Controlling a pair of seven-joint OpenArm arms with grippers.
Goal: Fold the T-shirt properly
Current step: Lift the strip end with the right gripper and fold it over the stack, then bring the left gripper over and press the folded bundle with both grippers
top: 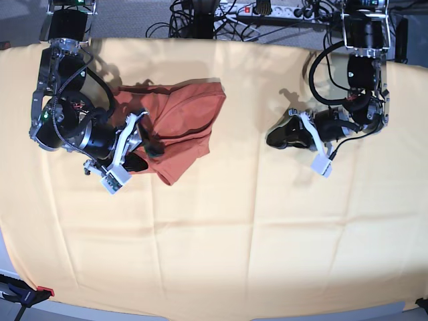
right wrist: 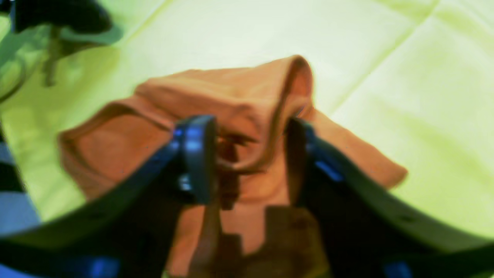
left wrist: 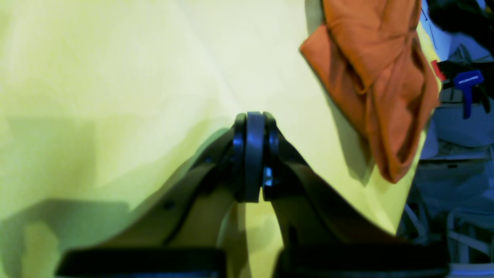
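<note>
The rust-orange T-shirt (top: pixel 184 120) lies crumpled in a heap on the pale yellow cloth, at the left of the base view. My right gripper (top: pixel 148 137) is at the heap's left edge. In the right wrist view its jaws (right wrist: pixel 247 139) stand open, with a raised fold of the T-shirt (right wrist: pixel 247 88) between the fingers. My left gripper (top: pixel 271 139) hovers apart above the cloth to the right of the T-shirt. In the left wrist view it (left wrist: pixel 254 127) is shut and empty, with the T-shirt (left wrist: pixel 378 77) ahead at the upper right. No white label shows.
The pale yellow cloth (top: pixel 234 234) covers the whole table. Cables and a power strip (top: pixel 267 10) lie behind its far edge. A blue clamp (left wrist: pixel 467 83) sits beyond the cloth's edge, and another clamp (top: pixel 20 294) holds the front left corner.
</note>
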